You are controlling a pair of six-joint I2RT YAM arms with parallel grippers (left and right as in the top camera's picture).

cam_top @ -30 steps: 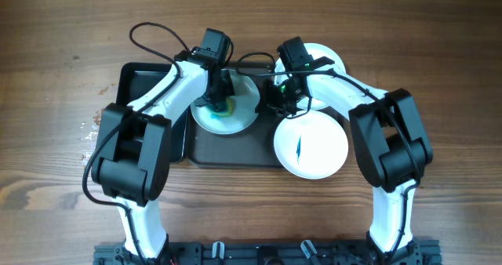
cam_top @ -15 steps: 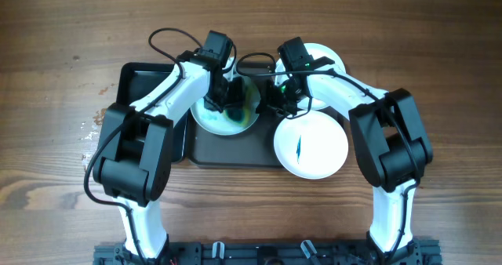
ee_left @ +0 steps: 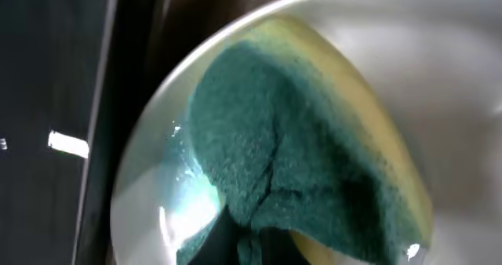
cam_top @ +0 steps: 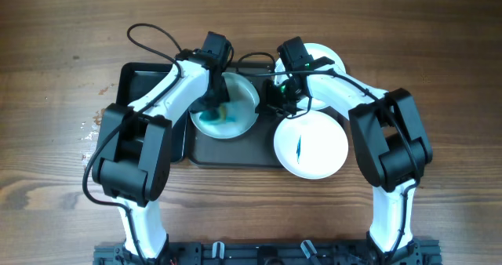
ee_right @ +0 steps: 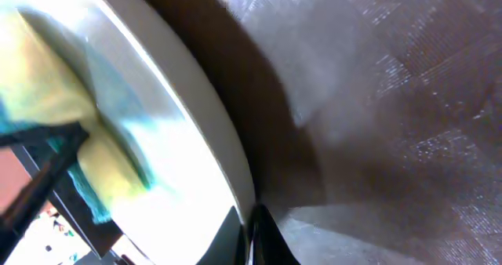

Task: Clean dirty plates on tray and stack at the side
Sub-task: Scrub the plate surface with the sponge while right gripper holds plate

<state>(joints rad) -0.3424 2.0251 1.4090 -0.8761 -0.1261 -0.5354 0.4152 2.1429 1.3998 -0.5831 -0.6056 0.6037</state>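
Observation:
On the dark tray [cam_top: 235,149] [ee_right: 392,100] lies a white plate [cam_top: 235,100] [ee_left: 149,179] [ee_right: 180,202] smeared blue-green. My left gripper [cam_top: 213,102] [ee_left: 251,245] is shut on a green-and-yellow sponge [cam_top: 210,117] [ee_left: 290,155] [ee_right: 47,100], which is pressed onto the left half of that plate. My right gripper [cam_top: 269,102] [ee_right: 255,234] is shut on the plate's right rim. A second plate [cam_top: 311,143] with a blue streak lies at the tray's right end. A third white plate [cam_top: 323,59] lies behind it, partly hidden by my right arm.
A narrower glossy black tray [cam_top: 145,85] [ee_left: 47,77] adjoins the big tray on the left. A black cable [cam_top: 153,31] loops over the table behind the left arm. Small white specks [cam_top: 90,128] lie on the wood at the left.
The left gripper swept the sponge right across the plate, then back to the left half. The blue-green smear has spread. The right gripper kept its hold on the rim.

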